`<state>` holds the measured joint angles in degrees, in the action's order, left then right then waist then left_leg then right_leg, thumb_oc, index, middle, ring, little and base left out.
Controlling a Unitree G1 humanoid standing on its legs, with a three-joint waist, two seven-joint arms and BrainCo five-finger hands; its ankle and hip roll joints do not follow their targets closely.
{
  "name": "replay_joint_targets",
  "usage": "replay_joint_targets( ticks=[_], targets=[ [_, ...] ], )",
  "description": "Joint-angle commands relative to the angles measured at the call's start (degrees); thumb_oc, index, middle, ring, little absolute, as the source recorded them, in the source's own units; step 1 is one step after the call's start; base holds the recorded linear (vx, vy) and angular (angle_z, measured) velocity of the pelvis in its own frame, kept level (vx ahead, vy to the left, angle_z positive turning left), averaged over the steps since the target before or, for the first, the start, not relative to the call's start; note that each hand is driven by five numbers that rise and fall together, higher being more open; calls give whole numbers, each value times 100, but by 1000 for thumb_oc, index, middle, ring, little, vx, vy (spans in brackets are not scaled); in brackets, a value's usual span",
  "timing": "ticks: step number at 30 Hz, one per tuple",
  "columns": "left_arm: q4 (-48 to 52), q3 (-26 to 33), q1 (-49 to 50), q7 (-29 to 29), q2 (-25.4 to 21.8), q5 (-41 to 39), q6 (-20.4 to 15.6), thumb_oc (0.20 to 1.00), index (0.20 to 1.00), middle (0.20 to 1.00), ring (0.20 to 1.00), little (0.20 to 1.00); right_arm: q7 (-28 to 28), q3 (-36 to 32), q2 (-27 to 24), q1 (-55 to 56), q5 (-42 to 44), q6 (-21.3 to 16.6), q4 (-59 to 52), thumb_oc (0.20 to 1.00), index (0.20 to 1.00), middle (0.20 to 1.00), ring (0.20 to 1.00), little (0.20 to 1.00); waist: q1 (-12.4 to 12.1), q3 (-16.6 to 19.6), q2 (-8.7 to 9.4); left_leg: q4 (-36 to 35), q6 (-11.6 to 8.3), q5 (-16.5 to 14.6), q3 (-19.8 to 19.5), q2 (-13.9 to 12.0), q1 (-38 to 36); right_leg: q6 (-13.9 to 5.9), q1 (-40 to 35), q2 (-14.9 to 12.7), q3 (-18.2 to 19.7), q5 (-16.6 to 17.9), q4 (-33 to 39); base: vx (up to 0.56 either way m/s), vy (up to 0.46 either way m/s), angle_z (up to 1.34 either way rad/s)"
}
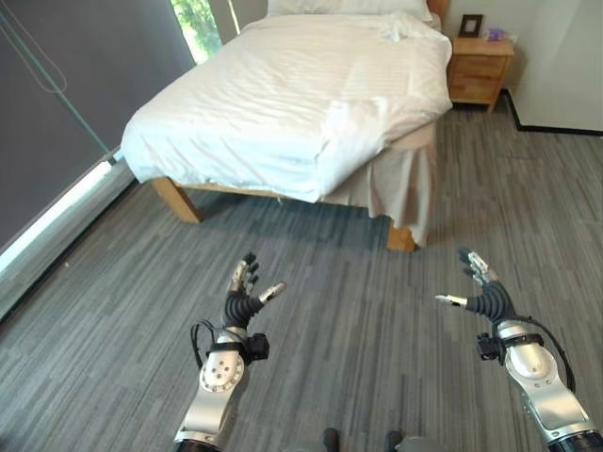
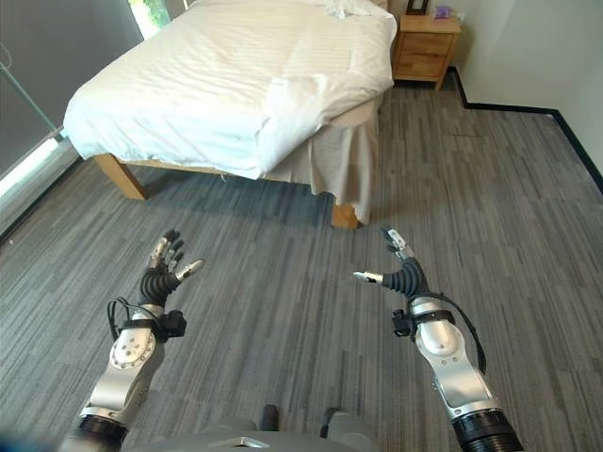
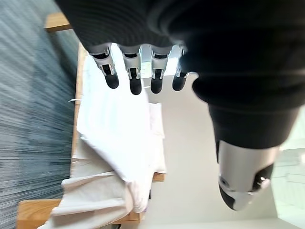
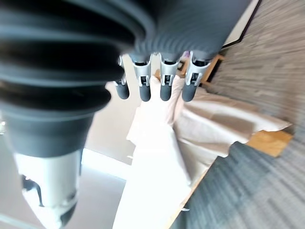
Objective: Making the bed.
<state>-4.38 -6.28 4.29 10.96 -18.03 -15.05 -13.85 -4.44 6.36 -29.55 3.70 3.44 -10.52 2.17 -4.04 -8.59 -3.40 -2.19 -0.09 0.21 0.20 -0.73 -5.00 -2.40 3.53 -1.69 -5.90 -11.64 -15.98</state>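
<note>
Nearest me in the left eye view, my left hand (image 1: 247,294) and right hand (image 1: 480,288) hang over the grey floor (image 1: 377,311) with fingers spread and holding nothing, well apart from the bed (image 1: 292,104), whose white duvet (image 1: 273,113) droops off the near right corner above a beige skirt (image 1: 400,184). From the right eye view I get more of the far wall and the wooden nightstand (image 2: 426,47) beside the headboard end. Both wrist views confirm straight, empty fingers (image 3: 135,78) aimed at that hanging corner; I judge this is the approach, so next I must close in and take hold of the duvet's edge.

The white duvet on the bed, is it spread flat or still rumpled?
Mostly spread, but the white duvet is bunched at its near corner, exposing the beige bed skirt.
</note>
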Motion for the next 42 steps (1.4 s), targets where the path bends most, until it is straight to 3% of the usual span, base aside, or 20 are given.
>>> replay_joint_targets(
  ticks=[1,9,13,14,15,16,17,20,21,24,26,27,29,31,32,34,35,37,39,42],
  targets=[
    [397,112,-136,-81,-494,103,-271,1000,1000,1000,1000,1000,32,106,33,-152,234,-281,-410,1000,1000,1000,1000,1000,-76,105,481,-281,-305,7,146,3,-146,-481,-1308,-388,-66,1258,2098,0,0,0],
    [448,58,-31,-289,-506,-42,-165,1000,1000,1000,1000,1000,40,22,166,4,149,-156,-611,1000,1000,1000,1000,1000,71,-108,396,-281,-254,40,70,-51,-153,-341,-1106,-224,135,1071,1828,20,-34,3],
    [433,3,-12,-325,-444,-199,-169,1000,1000,1000,1000,1000,41,-6,192,48,214,-172,-710,1000,1000,1000,1000,1000,87,-327,437,573,-345,-206,88,1,209,-262,-1144,-253,181,990,1822,5,-56,-4],
    [445,-22,-1,-359,-394,-276,-169,1000,1000,1000,1000,1000,46,-61,219,103,246,-178,-786,1000,1000,1000,1000,1000,97,-441,459,1169,-506,-114,97,4,494,-212,-1184,-247,203,978,1860,-78,-141,2],
    [410,-167,-105,-347,-268,-458,-155,1000,1000,1000,1000,1000,14,-118,208,190,258,-196,-872,1000,1000,1000,1000,1000,81,-751,438,2762,-1107,838,0,-123,1384,-58,-1338,-198,155,963,1959,-82,-190,8],
    [411,-218,-112,-335,-230,-474,-169,1000,1000,1000,1000,1000,1,-134,208,216,257,-188,-871,1000,1000,1000,1000,1000,58,-841,478,3261,-1206,1105,-10,-145,1702,-21,-1382,-224,134,956,1981,-2,-194,21],
    [395,-263,-95,-356,-161,-488,-165,1000,1000,1000,1000,1000,-10,-127,214,218,239,-172,-853,1000,1000,1000,1000,1000,27,-887,513,3365,-1067,1066,50,-110,1907,15,-1451,-223,147,908,2026,220,-139,0],
    [364,-342,-89,-355,-101,-484,-161,1000,1000,1000,1000,1000,-44,-95,314,191,247,-125,-812,1000,1000,1000,1000,1000,-85,-804,527,2601,-761,764,471,-330,2321,-4,-1624,-168,305,618,2098,328,5,-23],
    [450,-373,34,-404,-90,-445,-138,1000,1000,1000,1000,1000,8,-67,322,211,292,-158,-802,1000,1000,1000,1000,1000,-142,-672,403,1037,-615,848,733,-417,2047,-95,-1759,-92,444,403,2098,451,119,-33],
    [435,-382,89,-423,-105,-432,-148,1000,1000,1000,1000,1000,-1,-5,217,83,221,-161,-684,1000,1000,1000,1000,1000,-257,-618,339,-120,-658,1144,831,-443,2149,-169,-1940,-104,568,202,2098,427,111,-25],
    [445,-352,127,-467,-82,-457,-156,1000,1000,1000,1000,1000,53,22,217,53,158,-161,-676,1000,1000,1000,1000,1000,-341,-509,367,-281,-639,1035,613,-422,2361,-244,-2114,-152,677,59,2098,607,87,-50],
    [456,-337,231,-513,-91,-459,-141,1000,1000,1000,1000,1000,127,85,309,116,1,-157,-699,1000,1000,1000,1000,1000,-436,-341,441,-281,-624,1338,337,-348,2322,-272,-2391,-194,887,-85,2098,634,84,-56],
    [486,-376,261,-574,-130,-462,-102,1000,1000,1000,1000,1000,151,125,396,213,18,-175,-723,1000,1000,1000,1000,1000,-466,-285,528,-273,-550,1395,408,-308,2211,-303,-2552,-286,959,-66,2007,645,141,-77],
    [483,-497,233,-657,-292,-330,-27,1000,1000,1000,1000,1000,219,254,513,268,-131,-196,-680,1000,1000,1000,1000,1000,-482,-287,716,-191,-259,1044,573,-107,1644,-779,-2051,-416,1033,766,458,707,209,-128],
    [486,-587,148,-683,-434,-313,-37,1000,1000,1000,1000,1000,232,345,497,129,-216,-144,-688,1000,1000,1000,1000,1000,-315,-370,611,-250,-88,813,606,-88,1161,-1142,-1350,-336,1043,1881,-893,552,189,-74],
    [520,-608,133,-751,-535,-375,-67,1000,1000,1000,1000,1000,274,349,510,34,-285,-140,-702,1000,1000,1000,1000,1000,-157,-441,394,-281,-2,528,621,-178,693,-1234,-715,-385,736,2149,-1659,530,202,9],
    [499,-609,97,-733,-551,-398,-67,1000,1000,1000,1000,1000,247,362,498,-8,-327,-133,-712,1000,1000,1000,1000,1000,-66,-497,347,-281,14,351,591,-159,480,-1159,-415,-581,459,1895,-1734,506,151,42],
    [502,-626,69,-755,-555,-414,-64,1000,1000,1000,1000,1000,268,354,505,-24,-308,-108,-746,1000,1000,1000,1000,1000,40,-537,287,-281,9,274,534,-166,352,-1053,-218,-644,237,1737,-1484,427,50,24],
    [508,-540,104,-799,-520,-506,-69,1000,1000,1000,1000,1000,263,273,560,-16,-167,-91,-767,1000,1000,1000,1000,1000,331,-552,303,-281,-86,-159,320,-42,-188,-766,419,-568,-69,1304,436,799,-86,32],
    [487,-494,109,-812,-506,-523,-69,1000,1000,1000,1000,1000,237,254,579,-14,-156,-78,-733,1000,1000,1000,1000,1000,439,-581,269,-281,-134,-357,175,-85,-418,-761,313,-540,-136,1460,1294,457,-101,56]
  ],
)
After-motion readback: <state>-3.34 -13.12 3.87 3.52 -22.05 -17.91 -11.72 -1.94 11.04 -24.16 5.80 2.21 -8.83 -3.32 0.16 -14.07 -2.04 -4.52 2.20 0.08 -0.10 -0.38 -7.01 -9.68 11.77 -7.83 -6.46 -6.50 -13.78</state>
